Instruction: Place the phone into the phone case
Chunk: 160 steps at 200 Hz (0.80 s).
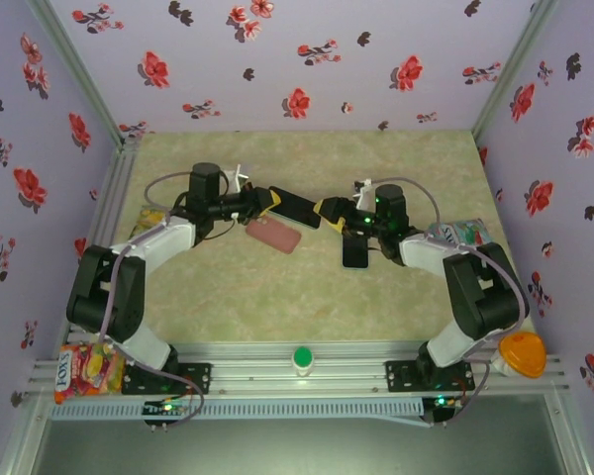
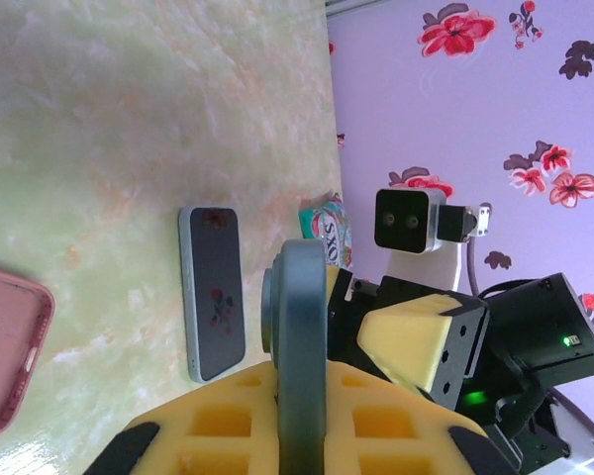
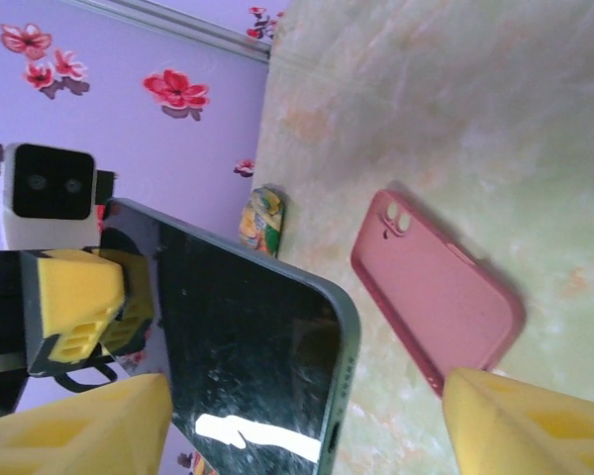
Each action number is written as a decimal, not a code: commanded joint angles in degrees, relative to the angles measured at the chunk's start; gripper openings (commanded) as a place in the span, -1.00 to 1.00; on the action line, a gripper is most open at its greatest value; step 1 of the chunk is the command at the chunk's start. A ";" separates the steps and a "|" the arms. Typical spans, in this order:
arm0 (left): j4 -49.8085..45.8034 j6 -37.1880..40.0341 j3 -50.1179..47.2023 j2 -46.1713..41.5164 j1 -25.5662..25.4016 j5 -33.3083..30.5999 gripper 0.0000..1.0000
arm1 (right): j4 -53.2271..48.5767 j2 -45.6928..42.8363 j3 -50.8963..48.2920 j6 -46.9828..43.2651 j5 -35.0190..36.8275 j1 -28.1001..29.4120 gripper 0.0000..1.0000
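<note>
At the near rail a bag of sweets (image 1: 87, 371) sits by the left base, a green button (image 1: 302, 357) in the middle and an orange dome (image 1: 522, 352) by the right base, all well clear of the work. Further in, on the mottled table (image 1: 277, 307), a second phone (image 1: 354, 253) lies flat, screen up, just below the right arm's wrist. The pink phone case (image 1: 274, 236) lies open side up beside it but apart, under the left arm's wrist, with nothing on top of it. Above the case the left gripper (image 1: 265, 204) is clamped on the phone (image 1: 297, 211) and holds it off the table. The phone's free end reaches between the yellow fingers (image 3: 79, 426) of the right gripper (image 1: 329, 212), which stand wide apart; whether either finger touches the phone cannot be told. A snack packet (image 1: 462, 234) lies at the right wall and another packet (image 1: 148, 218) at the left wall. Counted: two phones, one case, three packets, two grippers.
</note>
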 commanded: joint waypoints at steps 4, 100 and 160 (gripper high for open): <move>5.86 -3.50 -0.57 -2.49 -0.51 0.84 -1.00 | 5.81 1.14 -0.46 2.47 -2.04 -0.28 0.39; 5.93 -4.17 -0.26 -1.35 -1.62 0.54 -1.00 | 8.70 3.88 1.10 3.01 -3.56 1.09 0.09; 5.78 -3.55 -0.65 -0.39 -2.13 0.15 -1.00 | 11.81 4.88 1.82 4.74 -5.45 1.85 -0.05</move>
